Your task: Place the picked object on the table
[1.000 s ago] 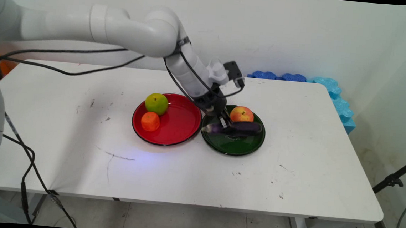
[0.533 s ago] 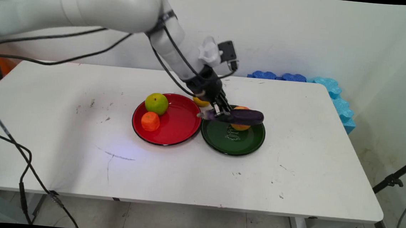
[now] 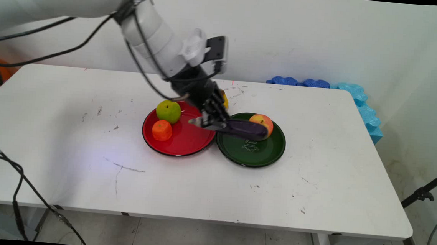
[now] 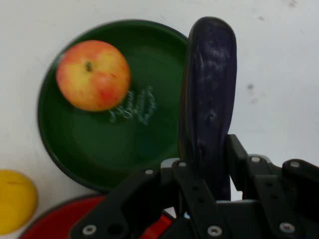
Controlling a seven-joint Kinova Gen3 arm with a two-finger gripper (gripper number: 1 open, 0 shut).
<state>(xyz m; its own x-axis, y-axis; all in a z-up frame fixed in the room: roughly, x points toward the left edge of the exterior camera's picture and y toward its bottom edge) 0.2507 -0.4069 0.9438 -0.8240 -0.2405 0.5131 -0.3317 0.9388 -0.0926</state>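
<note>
1. The hand (image 3: 214, 123) pinches a purple eggplant (image 3: 245, 129) near its stem end, one finger (image 4: 245, 164) pressed on each side.
2. The eggplant is held level in the air over the gap between the two plates, its free end reaching over the green plate (image 3: 266, 156). In the hand view it (image 4: 208, 99) rises straight up from between the fingers and crosses the green plate's (image 4: 99, 149) rim.
3. A red-and-yellow apple (image 3: 262, 121) sits on the far side of the green plate, just behind the eggplant's tip; in the hand view the apple (image 4: 93, 74) lies well inside the plate, apart from the eggplant.
4. The red plate (image 3: 190, 139) touches or nearly touches the green one on its left. It carries a green apple (image 3: 168, 111) and an orange (image 3: 161, 130) close together.
5. A yellow fruit (image 4: 16, 200) lies on the white bench (image 3: 314, 183) just beyond both plates, mostly hidden behind the hand in the main view.
</note>
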